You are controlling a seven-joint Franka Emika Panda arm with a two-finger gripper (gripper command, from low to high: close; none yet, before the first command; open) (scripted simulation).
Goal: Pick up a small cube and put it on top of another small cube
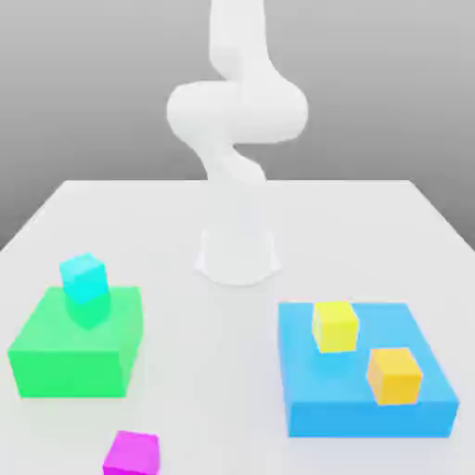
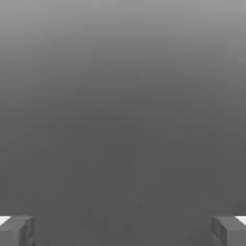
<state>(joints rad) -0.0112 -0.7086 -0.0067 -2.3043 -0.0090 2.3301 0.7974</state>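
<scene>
None of the blocks carries any lettering, label or mark that can be read; every face is a flat, plain colour. The small magenta cube [image 1: 131,454] is a uniform pink-purple with a lighter top face, and it sits on the white tabletop [image 1: 371,223] at the near edge of the exterior view, toward that view's left, just in front of the flat green block [image 1: 65,357] and apart from it. The small cyan cube [image 1: 84,278] is a light turquoise of about the same size, and it rests on the top of the green block near its far edge (a darker green shadow lies just under it).

On the exterior view's right lies a flat blue block [image 1: 371,408], with a yellow cube [image 1: 335,326] and an orange cube [image 1: 394,375] on its top, near each other but not touching.

The white arm [image 1: 237,111] rises from its round base [image 1: 237,255] in the middle of the tabletop, behind both flat blocks. In the hand view the tool [image 2: 123,231] has its two grey fingertips [image 2: 17,230] spread wide apart, with nothing between them but plain grey ground.
</scene>
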